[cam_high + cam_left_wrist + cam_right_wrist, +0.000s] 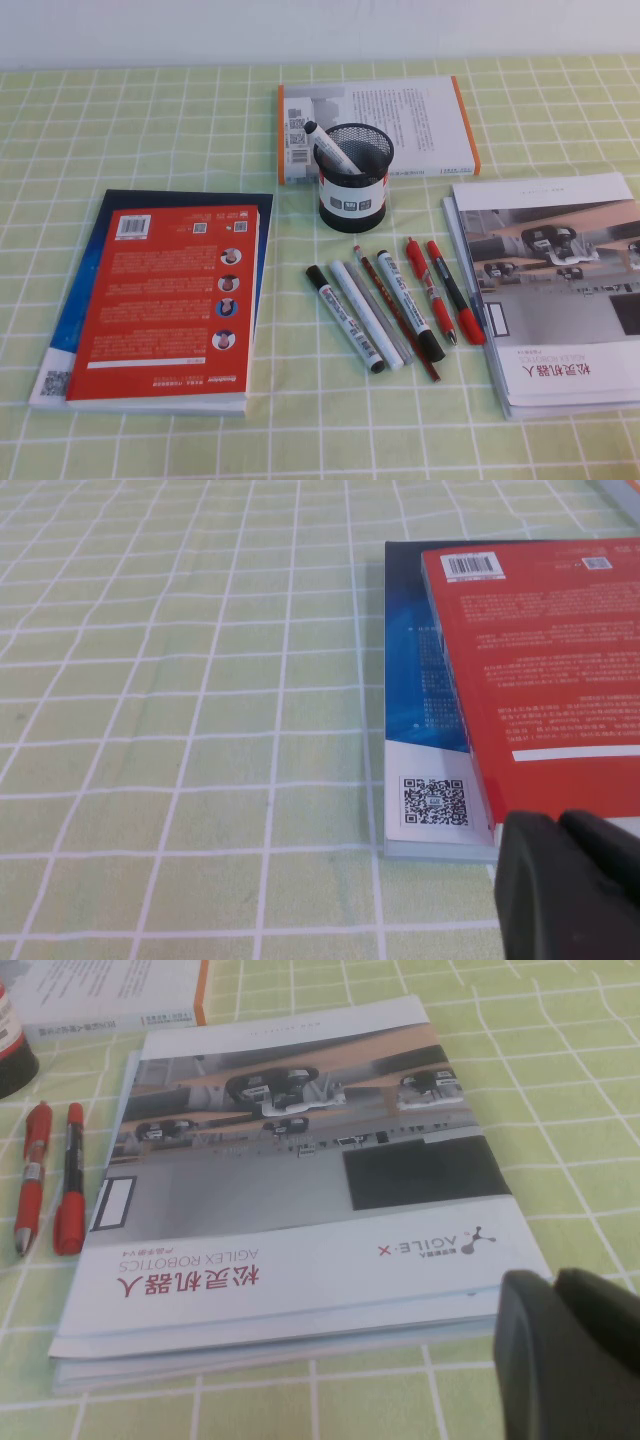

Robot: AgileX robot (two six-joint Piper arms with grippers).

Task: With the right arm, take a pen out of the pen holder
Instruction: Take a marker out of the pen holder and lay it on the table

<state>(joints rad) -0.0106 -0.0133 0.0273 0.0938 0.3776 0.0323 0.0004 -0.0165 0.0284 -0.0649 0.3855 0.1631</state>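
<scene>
Right gripper (556, 1290) — pen holder (356, 178) well apart.

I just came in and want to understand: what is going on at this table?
Nothing is held yet. One marker stands in the holder, and other pens lie in front of it. The right claw is shut, low beside a corner of the brochure. The left claw, also shut, is by the corner of the red book.

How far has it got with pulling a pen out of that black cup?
Nothing done yet: one marker stands in the pen holder. Nothing in hand: the right gripper, jaws shut, hangs near the brochure; the left gripper near the red book. Reaching, gripping, lifting remain.
</scene>
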